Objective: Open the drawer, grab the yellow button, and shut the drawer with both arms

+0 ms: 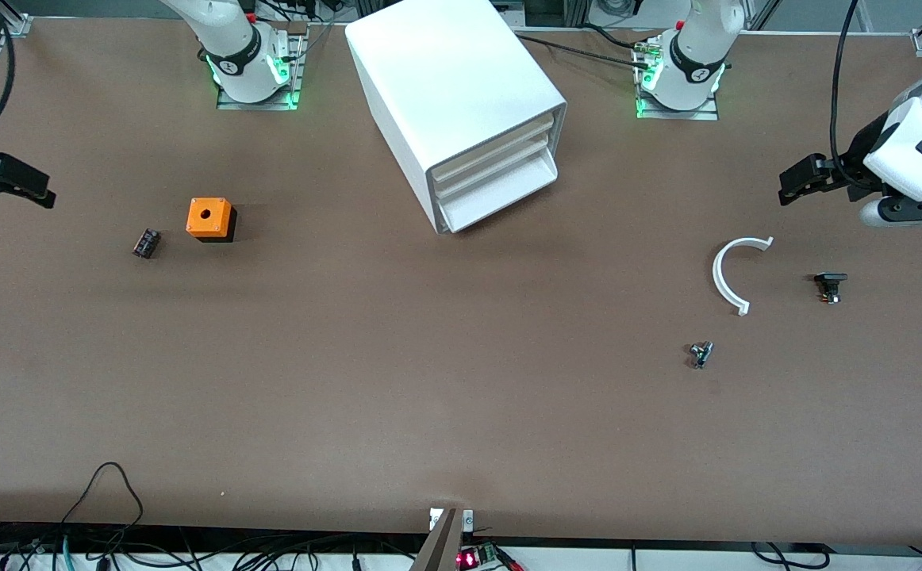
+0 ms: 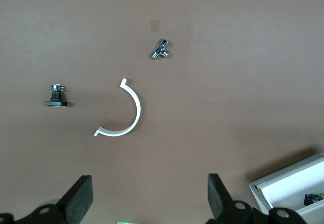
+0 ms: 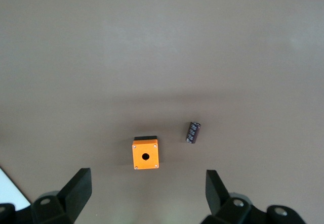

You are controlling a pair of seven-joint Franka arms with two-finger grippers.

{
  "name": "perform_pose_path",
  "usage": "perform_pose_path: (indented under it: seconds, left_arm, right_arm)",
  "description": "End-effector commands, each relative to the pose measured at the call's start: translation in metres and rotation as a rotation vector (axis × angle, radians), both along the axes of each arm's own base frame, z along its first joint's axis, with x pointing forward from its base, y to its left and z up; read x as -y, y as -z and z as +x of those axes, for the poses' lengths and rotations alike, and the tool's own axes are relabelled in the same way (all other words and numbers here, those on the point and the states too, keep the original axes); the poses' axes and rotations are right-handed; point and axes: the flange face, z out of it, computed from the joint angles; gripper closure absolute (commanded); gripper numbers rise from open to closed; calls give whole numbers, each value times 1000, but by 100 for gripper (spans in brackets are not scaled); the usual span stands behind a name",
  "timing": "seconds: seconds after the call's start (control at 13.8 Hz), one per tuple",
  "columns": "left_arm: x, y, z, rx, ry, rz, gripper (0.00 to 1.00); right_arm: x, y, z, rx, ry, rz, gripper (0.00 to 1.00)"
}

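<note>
The white cabinet (image 1: 461, 95) stands in the middle of the table near the arms' bases. Its top drawer (image 1: 497, 148) is pushed in, like the two below it. The button is not plainly in view. In the left wrist view a small dark and orange thing (image 2: 313, 199) lies in a white tray at the cabinet's front (image 2: 283, 186); I cannot tell which drawer it is. My left gripper (image 1: 785, 189) (image 2: 149, 193) is open and empty, in the air at the left arm's end of the table. My right gripper (image 1: 42, 195) (image 3: 147, 188) is open and empty at the right arm's end.
An orange cube with a hole (image 1: 209, 218) (image 3: 145, 153) and a small black part (image 1: 146, 243) (image 3: 193, 132) lie toward the right arm's end. A white arc (image 1: 727, 274) (image 2: 126, 115), a black part (image 1: 829, 285) (image 2: 56, 96) and a metal fitting (image 1: 700, 354) (image 2: 162, 49) lie toward the left arm's end.
</note>
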Motion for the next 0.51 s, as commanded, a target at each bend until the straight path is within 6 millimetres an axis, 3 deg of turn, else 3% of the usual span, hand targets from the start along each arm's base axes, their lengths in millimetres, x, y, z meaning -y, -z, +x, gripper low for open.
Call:
perform_pose_path:
  seconds: [0.0,0.29,0.44]
  left_arm:
    - [0,-3,1,4,11,-18,0]
    - [2,-4,3,10,14,-20,0]
    - [2,-4,3,10,14,-20,0]
  right_arm:
    - [3,1,1,24,-1,-3,0]
    - [-1,-1,1,62,-14,-7,0]
    - [8,6,-7,60,-1,3,0]
